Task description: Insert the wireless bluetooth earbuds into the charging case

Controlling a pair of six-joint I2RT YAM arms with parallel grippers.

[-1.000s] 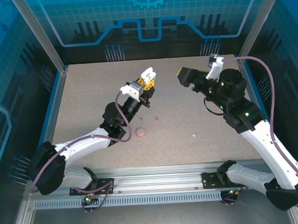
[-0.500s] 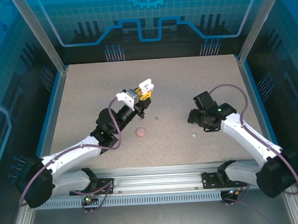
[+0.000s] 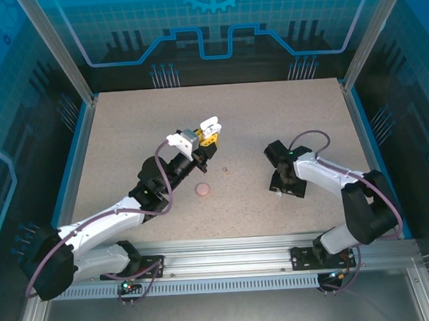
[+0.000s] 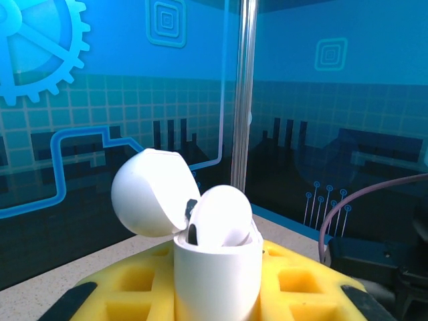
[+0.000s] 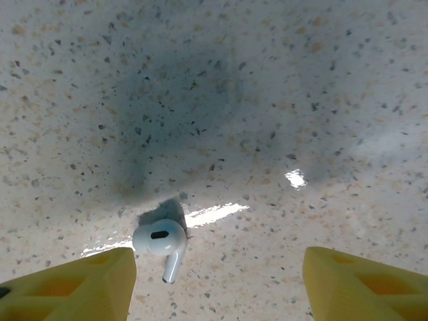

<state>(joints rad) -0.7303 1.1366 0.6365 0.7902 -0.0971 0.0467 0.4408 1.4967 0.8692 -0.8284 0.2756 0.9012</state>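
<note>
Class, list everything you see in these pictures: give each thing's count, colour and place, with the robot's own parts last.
charging case: one, white, lid open, held by the left gripper
rounded piece: one, white, seated in the case, possibly an earbud
earbud: one, white, on the table between the right gripper fingers
round disc: one, pink, mid-table
speck: one, pale, beyond the disc
table: one, speckled beige
left gripper: one, yellow-fingered, shut on the case
right gripper: one, yellow-fingered, open, low over the earbud
</note>
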